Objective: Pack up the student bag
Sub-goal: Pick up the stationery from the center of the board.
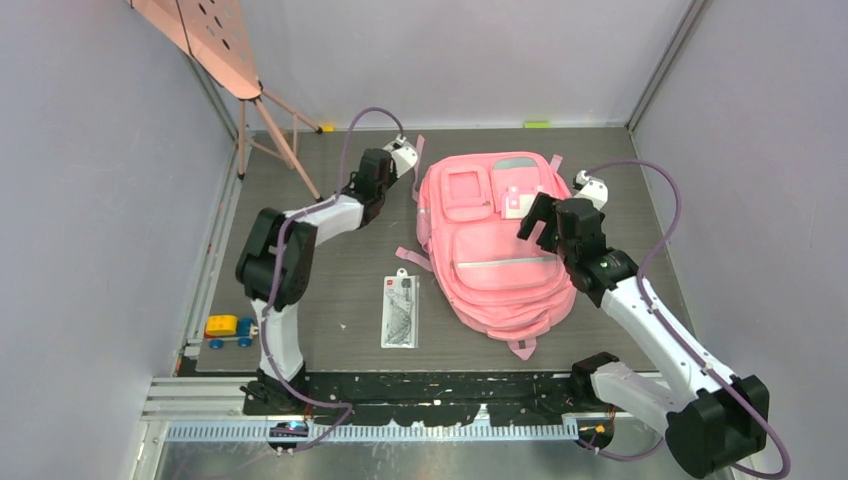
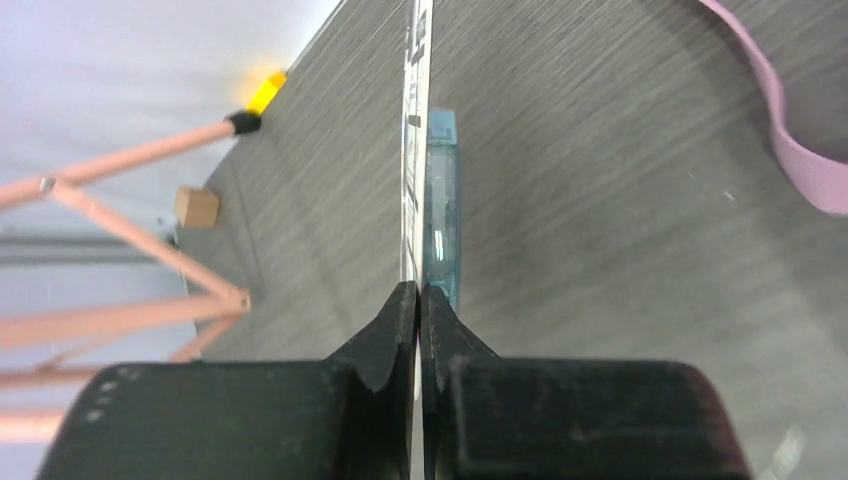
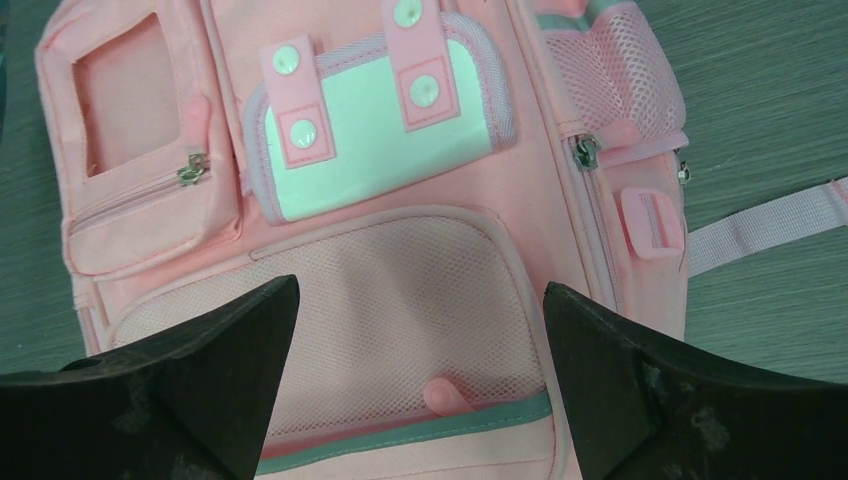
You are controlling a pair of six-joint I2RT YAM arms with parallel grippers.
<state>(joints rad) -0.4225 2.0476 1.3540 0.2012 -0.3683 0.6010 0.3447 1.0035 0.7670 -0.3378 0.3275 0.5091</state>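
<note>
The pink student bag (image 1: 500, 240) lies flat in the middle of the table, front pockets up; it fills the right wrist view (image 3: 380, 150). My right gripper (image 1: 540, 215) hovers open over its front, jaws wide apart above the mesh pocket (image 3: 400, 320), holding nothing (image 3: 420, 295). My left gripper (image 1: 392, 160) is just left of the bag's top. In the left wrist view it (image 2: 418, 290) is shut on a thin flat packet (image 2: 415, 150), a white card with a clear blue blister (image 2: 441, 200), seen edge-on. The packet is hard to make out in the top view.
A white carded packet (image 1: 400, 310) lies on the table left of the bag. A yellow and blue toy car (image 1: 228, 328) sits at the left edge. A pink stand (image 1: 265, 110) is at the back left; its leg (image 2: 130, 155) and a small wooden block (image 2: 197, 206) show nearby. A bag strap (image 2: 790, 130) curls alongside.
</note>
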